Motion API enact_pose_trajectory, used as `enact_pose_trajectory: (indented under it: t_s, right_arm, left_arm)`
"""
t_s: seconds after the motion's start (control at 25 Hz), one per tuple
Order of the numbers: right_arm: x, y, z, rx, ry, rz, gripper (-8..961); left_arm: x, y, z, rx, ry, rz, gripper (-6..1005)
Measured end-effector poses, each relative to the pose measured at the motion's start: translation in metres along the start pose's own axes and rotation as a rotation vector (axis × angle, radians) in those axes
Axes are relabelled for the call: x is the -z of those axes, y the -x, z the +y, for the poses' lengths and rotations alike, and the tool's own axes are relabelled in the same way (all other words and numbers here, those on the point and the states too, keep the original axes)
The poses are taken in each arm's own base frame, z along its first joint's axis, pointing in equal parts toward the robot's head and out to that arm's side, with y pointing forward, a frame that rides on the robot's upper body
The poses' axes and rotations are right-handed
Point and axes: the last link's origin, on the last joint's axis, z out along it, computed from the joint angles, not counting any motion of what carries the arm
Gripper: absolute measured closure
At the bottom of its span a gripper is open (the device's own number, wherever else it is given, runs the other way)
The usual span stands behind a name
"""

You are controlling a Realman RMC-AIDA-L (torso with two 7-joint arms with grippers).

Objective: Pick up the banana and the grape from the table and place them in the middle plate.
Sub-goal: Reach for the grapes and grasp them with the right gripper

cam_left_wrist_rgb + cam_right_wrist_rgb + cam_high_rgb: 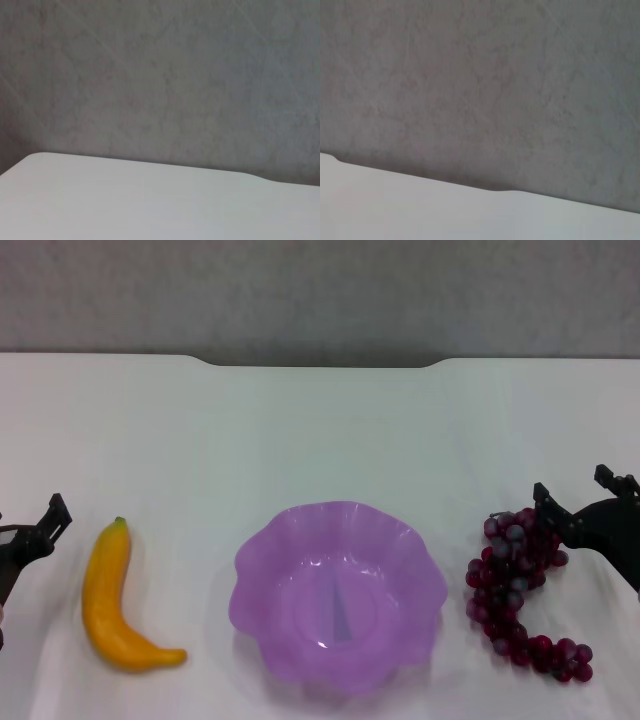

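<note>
In the head view the yellow banana (108,602) lies on the white table (320,430) at the near left, green stem tip pointing away. The purple scalloped middle plate (262,562) sits in the near centre with nothing in it. The dark red grape bunch (515,585) lies to the plate's right. My right gripper (572,483) is open at the far end of the bunch, one fingertip (541,492) just over the top grapes. My left gripper (30,535) is at the left edge, a little left of the banana and apart from it.
The table's far edge has a shallow notch (320,362) with a grey wall behind. Both wrist views show only the table surface (150,200) (420,210) and that grey wall.
</note>
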Motion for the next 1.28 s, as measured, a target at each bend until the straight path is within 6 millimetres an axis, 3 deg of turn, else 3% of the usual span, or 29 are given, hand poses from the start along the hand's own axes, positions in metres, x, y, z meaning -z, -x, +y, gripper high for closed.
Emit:
enact_pose_trajectory:
  t_s: [0.48, 0.68, 0.8, 1.0, 1.28]
  right_arm:
    - [-0.001, -0.001, 0.000, -0.001, 0.000, 0.008, 63]
    - [-0.007, 0.009, 0.010, -0.053, 0.026, -0.006, 64]
    - [-0.008, 0.018, 0.010, -0.082, 0.031, -0.011, 64]
    - [-0.007, 0.044, -0.009, -0.153, 0.012, 0.076, 65]
    - [-0.009, 0.086, -0.015, -0.218, -0.036, 0.408, 66]
  left_arm:
    - [-0.001, -0.001, 0.001, 0.000, 0.004, 0.001, 106]
    - [0.002, 0.002, -0.003, -0.003, -0.007, -0.006, 106]
    - [0.004, 0.004, -0.007, -0.004, -0.017, -0.012, 106]
    - [0.005, 0.005, -0.010, -0.005, -0.023, -0.016, 106]
    - [0.005, 0.005, -0.011, -0.010, -0.026, -0.018, 106]
